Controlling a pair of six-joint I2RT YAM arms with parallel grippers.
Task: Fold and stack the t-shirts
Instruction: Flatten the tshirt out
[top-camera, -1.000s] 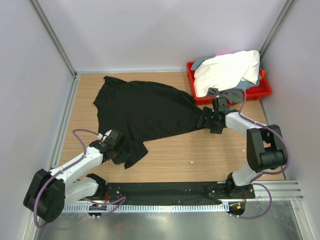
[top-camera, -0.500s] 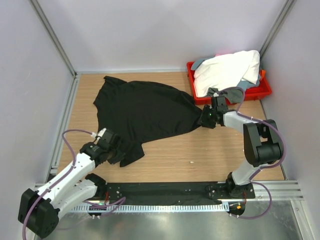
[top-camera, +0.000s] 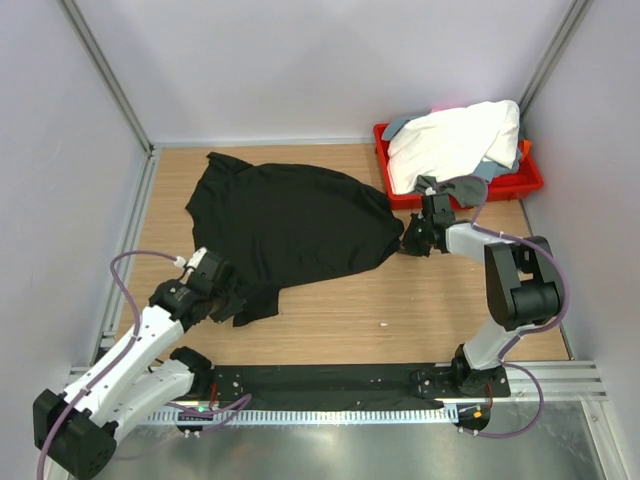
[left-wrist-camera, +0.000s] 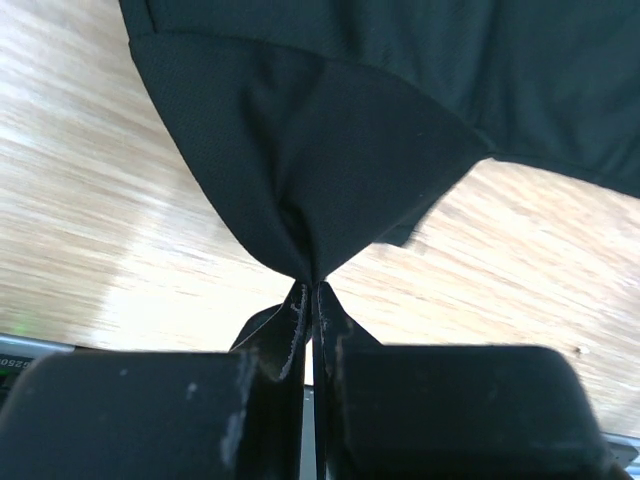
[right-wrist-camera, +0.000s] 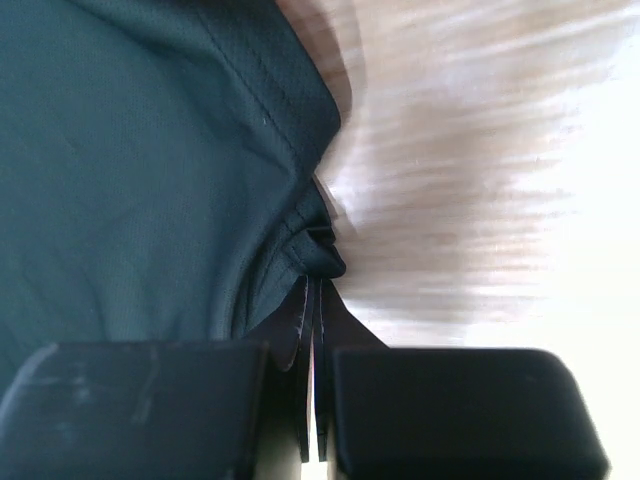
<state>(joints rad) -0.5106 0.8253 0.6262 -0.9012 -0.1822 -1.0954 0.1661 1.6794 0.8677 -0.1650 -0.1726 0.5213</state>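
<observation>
Since 1 second ago, the left gripper (top-camera: 232, 303) has lifted and moved slightly toward the upper left of the top view. The loose flap of the black shirt (top-camera: 290, 215) that trailed below it has gathered into a smaller bunch. The right gripper (top-camera: 408, 240) has shifted only slightly toward the upper left.

Both grippers are clenched on cloth. In the left wrist view, the left gripper (left-wrist-camera: 312, 290) pinches a corner of the black shirt (left-wrist-camera: 330, 150), with the fabric fanning up and out from the pressed-together fingers. In the right wrist view, the right gripper (right-wrist-camera: 315, 285) nips a bunched hem edge of the black shirt (right-wrist-camera: 130, 150), which fills the left half of that frame; the wood to the right is blurred.

From above, the black shirt lies spread across the middle and upper left of the table (top-camera: 400, 310). It is held at its lower left corner and at its right point by the 2 grippers.

The white shirt (top-camera: 455, 140) sits piled in the red tray (top-camera: 520, 185) at the upper right. The grey shirt (top-camera: 465, 187) lies beneath it, spilling over the tray's front wall just above the right gripper.
</observation>
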